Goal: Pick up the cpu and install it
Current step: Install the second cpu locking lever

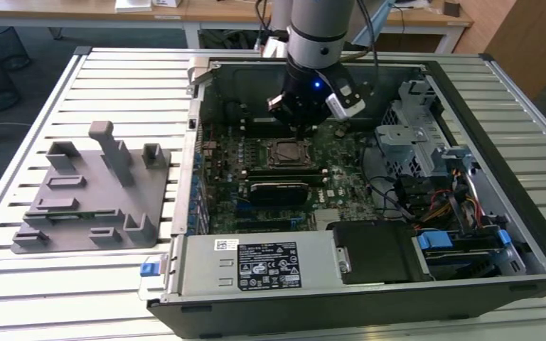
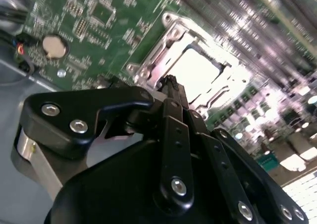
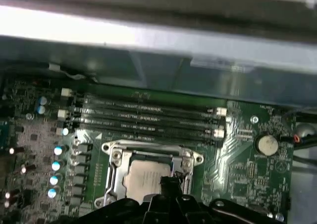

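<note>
The small flat square cpu [image 3: 143, 180] with its shiny silver-grey metal top is being seen seated inside the bright metal socket frame [image 3: 115, 164] on the green motherboard [image 1: 340, 177]. In the exterior view it is lying at 6 o'clock from the black gripper [image 1: 303, 126]. Its near edge is being hidden by the fingertips [image 3: 169, 183], which are being held pressed together, grasping nothing. In the second wrist view the chip [image 2: 198, 73] is being washed out by glare.

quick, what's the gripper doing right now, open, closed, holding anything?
Gripper: shut, fingertips together just above the cpu, which sits in the motherboard socket; nothing visibly held.
</note>
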Available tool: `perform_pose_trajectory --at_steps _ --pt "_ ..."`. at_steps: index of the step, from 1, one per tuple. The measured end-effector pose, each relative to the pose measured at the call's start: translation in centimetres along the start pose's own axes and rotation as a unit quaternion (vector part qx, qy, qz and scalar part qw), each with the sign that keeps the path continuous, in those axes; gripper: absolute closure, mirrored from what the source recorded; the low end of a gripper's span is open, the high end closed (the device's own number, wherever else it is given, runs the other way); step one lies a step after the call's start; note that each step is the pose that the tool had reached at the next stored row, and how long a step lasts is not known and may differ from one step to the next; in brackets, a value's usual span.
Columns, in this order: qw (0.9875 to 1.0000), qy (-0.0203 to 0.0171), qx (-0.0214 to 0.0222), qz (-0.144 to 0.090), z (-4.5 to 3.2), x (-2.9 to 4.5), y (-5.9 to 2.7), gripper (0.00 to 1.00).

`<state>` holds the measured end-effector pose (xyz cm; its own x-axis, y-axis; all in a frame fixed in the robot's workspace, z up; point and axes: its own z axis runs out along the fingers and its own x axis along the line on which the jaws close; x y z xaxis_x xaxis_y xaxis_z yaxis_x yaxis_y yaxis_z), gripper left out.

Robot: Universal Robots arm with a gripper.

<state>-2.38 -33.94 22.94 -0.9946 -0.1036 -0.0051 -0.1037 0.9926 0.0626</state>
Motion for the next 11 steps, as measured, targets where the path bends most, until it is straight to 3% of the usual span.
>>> perform_pose_trajectory --at_steps 6,11 --pt "1.0000 0.0006 -0.0001 0.000 -0.10 0.18 -1.68 0.89" --pt "0.9999 0.0141 -0.0016 0.001 -0.72 0.15 -1.71 0.89"
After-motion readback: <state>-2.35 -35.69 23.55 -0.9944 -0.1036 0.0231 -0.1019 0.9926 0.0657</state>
